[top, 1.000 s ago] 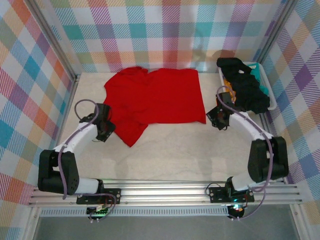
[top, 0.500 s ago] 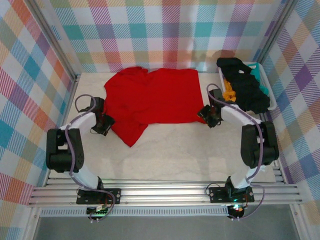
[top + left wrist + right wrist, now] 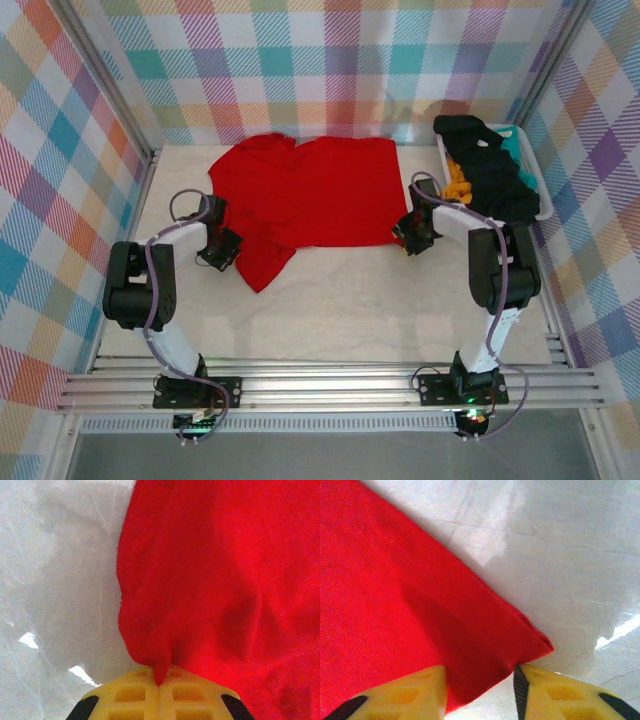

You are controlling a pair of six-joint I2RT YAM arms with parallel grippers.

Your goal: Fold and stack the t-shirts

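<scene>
From above I cannot read how the jaws stand. The left gripper [image 3: 226, 250] and the right gripper [image 3: 408, 238] are small dark shapes at the cloth's edges. The red t-shirt [image 3: 320, 195] lies spread at 12 o'clock on the table [image 3: 380, 300], with its left part rumpled down to a point at 7 o'clock.

My left wrist camera is clearer: the left gripper [image 3: 159, 680] is clenched on a small pinch of red hem, and its fingers are cut off by the frame bottom. On the right wrist camera the right gripper [image 3: 480, 672] is released, jaws apart astride the shirt's 4 o'clock corner.

At 2 o'clock the basket [image 3: 545, 205] holds a black t-shirt [image 3: 495, 175], which mostly covers an orange-yellow t-shirt [image 3: 458, 186].
</scene>
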